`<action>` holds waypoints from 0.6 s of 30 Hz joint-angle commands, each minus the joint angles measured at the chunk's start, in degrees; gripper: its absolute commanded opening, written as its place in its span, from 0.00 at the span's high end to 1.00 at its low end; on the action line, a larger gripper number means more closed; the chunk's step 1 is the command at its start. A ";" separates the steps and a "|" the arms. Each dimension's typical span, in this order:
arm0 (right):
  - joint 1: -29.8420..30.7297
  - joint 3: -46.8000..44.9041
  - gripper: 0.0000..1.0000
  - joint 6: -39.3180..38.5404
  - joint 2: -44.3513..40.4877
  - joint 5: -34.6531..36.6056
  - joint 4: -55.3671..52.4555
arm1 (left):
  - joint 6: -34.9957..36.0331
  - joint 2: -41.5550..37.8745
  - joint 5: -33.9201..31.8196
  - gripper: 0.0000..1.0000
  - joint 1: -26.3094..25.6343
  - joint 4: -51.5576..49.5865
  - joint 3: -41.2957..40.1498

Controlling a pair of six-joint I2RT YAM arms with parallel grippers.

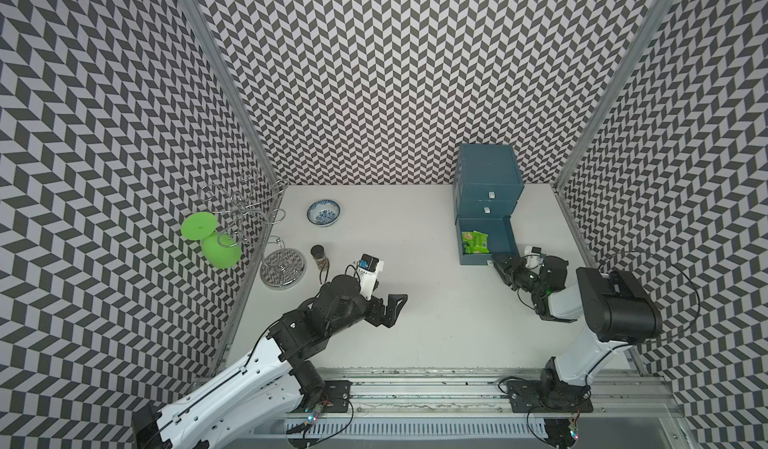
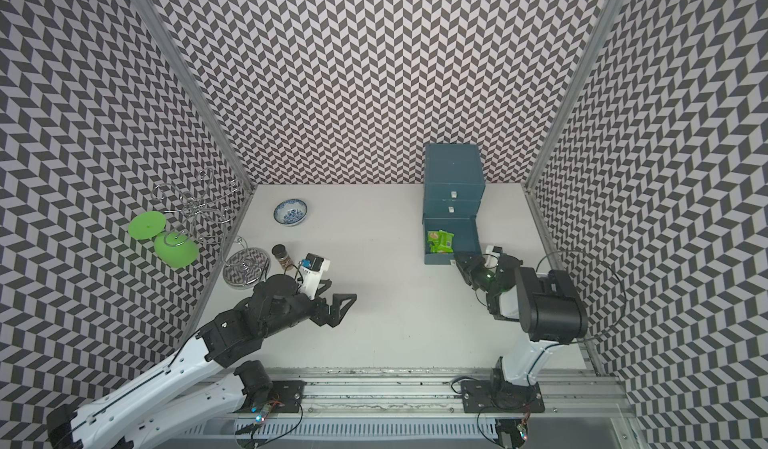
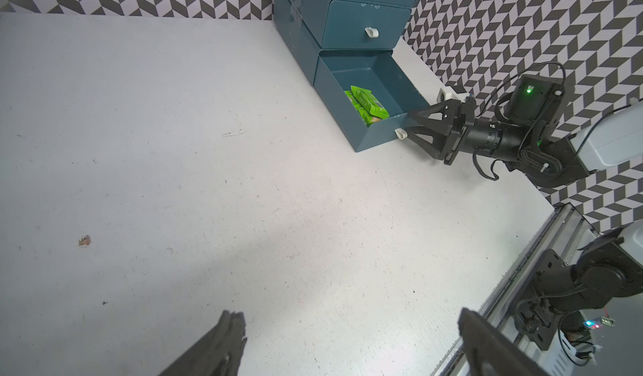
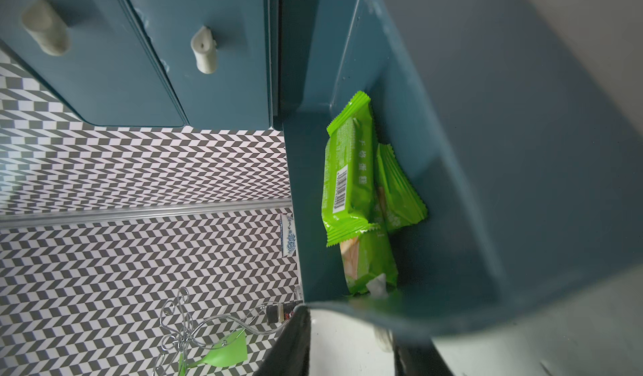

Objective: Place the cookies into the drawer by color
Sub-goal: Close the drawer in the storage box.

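Packets of bright green foil, the cookies, lie piled inside the pulled-out bottom drawer of a dark teal three-drawer cabinet. They sit against the side wall that faces the left arm, and both top views show them there.

The uppermost packet lies back face up. It carries a white barcode strip and a column of pale printed characters, too soft to read, and both run along its length. Its long axis runs from the cabinet toward the drawer front, parallel to the side wall. A second packet, nearer the front, shows a biscuit picture. A third lies slanted beside the first, its crimped end pointing toward the back.

The right gripper is at the drawer front with the small white handle between its partly closed jaws. The right wrist view shows bare table between one finger and the handle. The left gripper hangs over bare white tabletop, jaws spread wide and empty.
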 commanded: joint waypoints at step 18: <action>-0.11 -1.97 0.58 3.34 5.78 -1.15 8.63 | 0.63 -0.54 -0.35 0.00 0.37 1.11 -0.45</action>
